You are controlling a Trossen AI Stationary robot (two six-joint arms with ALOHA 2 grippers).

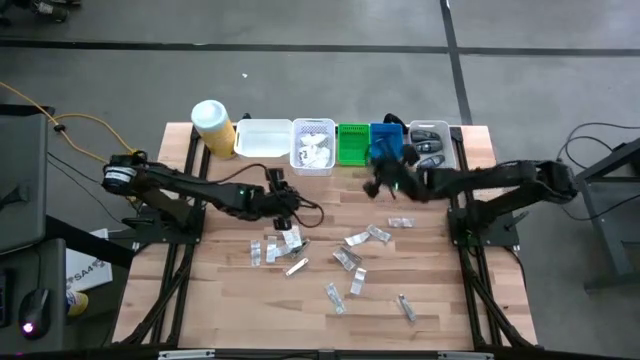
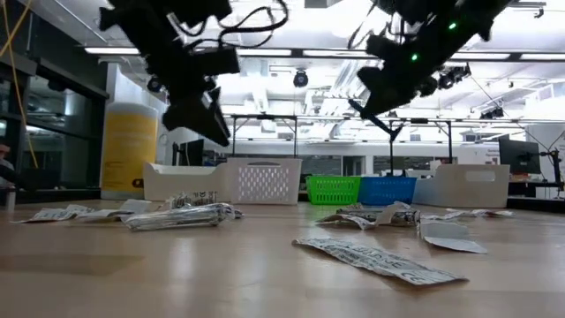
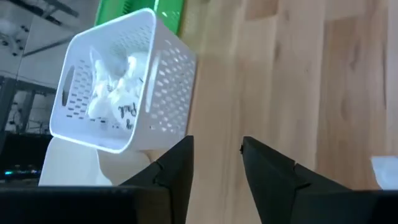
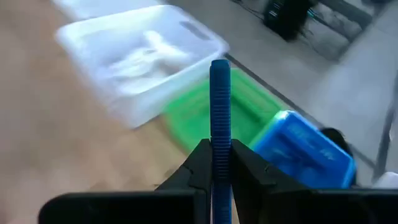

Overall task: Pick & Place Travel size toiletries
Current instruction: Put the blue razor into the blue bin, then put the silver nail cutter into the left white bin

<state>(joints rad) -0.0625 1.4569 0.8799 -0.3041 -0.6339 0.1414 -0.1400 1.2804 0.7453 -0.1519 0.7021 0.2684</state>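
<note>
Several clear and white sachets lie flat on the wooden table between the arms. My right gripper is shut on a thin dark-blue stick and hovers above the table, just in front of the green basket and the blue basket. My left gripper is open and empty. It hovers above the table's middle left, near the sachets, and points toward the white perforated basket, which holds white sachets. My right gripper pinches the dark-blue stick between its two fingers, on the stick's lower part. The stick runs along the fingers and its long free end sticks out past the fingertips. It is lifted clear of the table.
A row stands along the far edge: a yellow canister with a white lid, a white tray, the white perforated basket, the green and blue baskets, and a pale bin with dark items. Cables trail from the left arm.
</note>
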